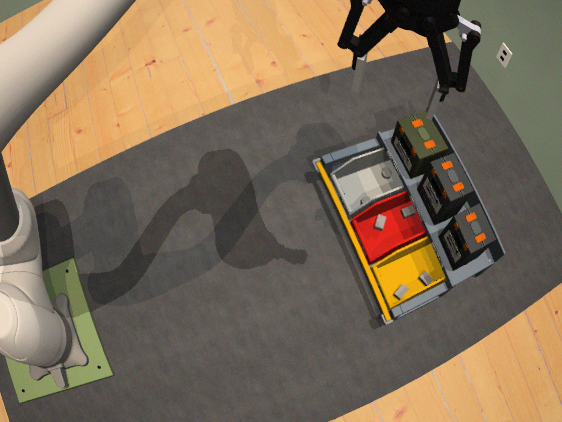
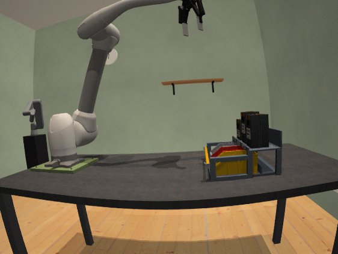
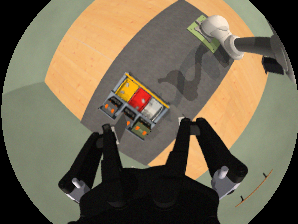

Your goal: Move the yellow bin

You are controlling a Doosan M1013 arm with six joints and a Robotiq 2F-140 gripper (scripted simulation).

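Resting in the shelf (image 2: 249,164) on the table (image 2: 150,186), beside the red bin (image 1: 387,230): yellow bin (image 1: 407,275), parts inside. Pincer (image 2: 191,28): high above, well apart from it, fingers spread, holding nothing.

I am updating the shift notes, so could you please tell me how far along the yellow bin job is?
Nothing is done yet: the yellow open bin sits in the shelf beside the red bin, two parts inside it. In hand: the gripper hangs high above the table, open and empty. Left: descend, grasp the bin, pull it out, stand it flat on the table and release.
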